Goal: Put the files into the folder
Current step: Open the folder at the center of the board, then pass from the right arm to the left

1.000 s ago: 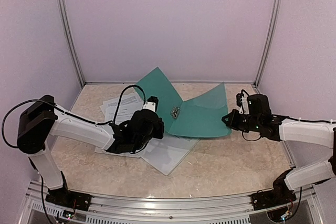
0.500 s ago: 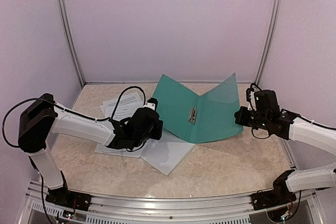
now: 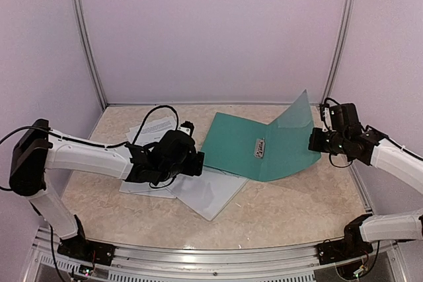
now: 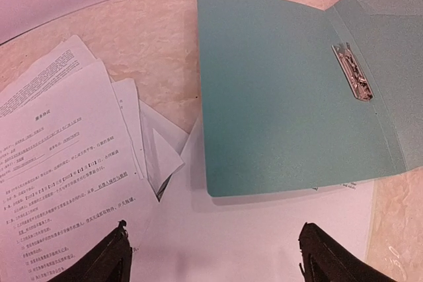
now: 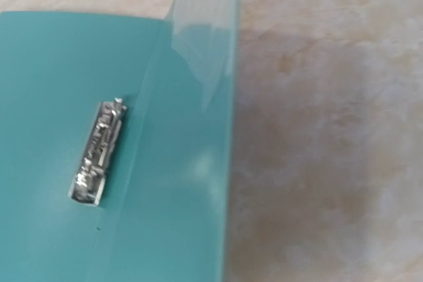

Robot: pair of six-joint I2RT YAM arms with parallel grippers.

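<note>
The folder (image 3: pixel 244 150) lies open on the desk (image 3: pixel 284 203), its right flap tilted up beside the right gripper (image 3: pixel 316 142), whose grasp cannot be made out, while the files (image 3: pixel 149 133) lie loose outside it under the wide-open, empty left gripper (image 4: pixel 213 232), none yet filed.

Teal-green folder (image 3: pixel 234 146) with silver clip (image 3: pixel 258 148), white black-printed files (image 4: pixel 59 163), beige marbled table (image 3: pixel 297 196)

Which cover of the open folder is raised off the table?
The right cover, held by the right gripper, tilts upward; the left cover lies flat.
</note>
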